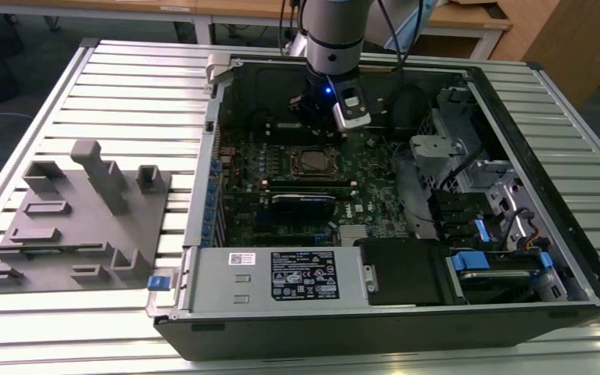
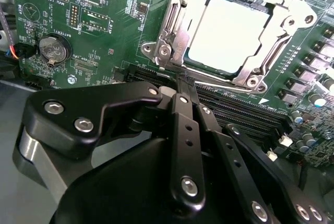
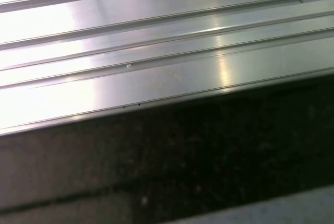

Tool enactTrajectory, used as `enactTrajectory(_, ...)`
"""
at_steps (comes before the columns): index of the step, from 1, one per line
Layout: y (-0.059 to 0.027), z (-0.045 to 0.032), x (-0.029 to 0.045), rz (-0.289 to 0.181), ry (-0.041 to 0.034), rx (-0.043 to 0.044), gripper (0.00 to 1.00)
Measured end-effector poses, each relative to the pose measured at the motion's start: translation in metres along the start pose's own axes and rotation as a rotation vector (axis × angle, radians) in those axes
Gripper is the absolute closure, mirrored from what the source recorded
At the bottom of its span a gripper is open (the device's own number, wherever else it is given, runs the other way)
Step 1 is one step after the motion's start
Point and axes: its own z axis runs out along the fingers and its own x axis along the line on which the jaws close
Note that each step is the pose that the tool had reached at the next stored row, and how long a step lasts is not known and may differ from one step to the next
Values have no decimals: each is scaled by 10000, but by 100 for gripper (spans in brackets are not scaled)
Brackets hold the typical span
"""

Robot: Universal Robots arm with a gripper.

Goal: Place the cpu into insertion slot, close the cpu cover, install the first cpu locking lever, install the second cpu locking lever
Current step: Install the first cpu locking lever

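Observation:
The cpu (image 2: 229,33), a pale silver square, lies in the insertion slot (image 1: 311,162) on the green motherboard (image 2: 94,36). The cpu cover (image 2: 180,23), a silver frame, lies flat around the chip's top. In the second wrist view my gripper (image 2: 183,80) is shut, its black fingers (image 2: 182,125) pressed together with their tips just off the socket's near edge. I see nothing held between them. In the exterior view the gripper (image 1: 318,131) hangs inside the open computer case, just behind the socket. The locking levers' positions are unclear.
The black case (image 1: 550,234) walls surround the board, with a power supply box (image 1: 279,277) at its front and drive bays and cables on the exterior view's right. A grey fixture block (image 1: 81,219) sits on the slatted metal table (image 3: 156,62) at the exterior view's left.

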Motion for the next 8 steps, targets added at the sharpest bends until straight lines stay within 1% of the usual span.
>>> enactTrajectory(8,9,-22,1,16,-2,-2,90)
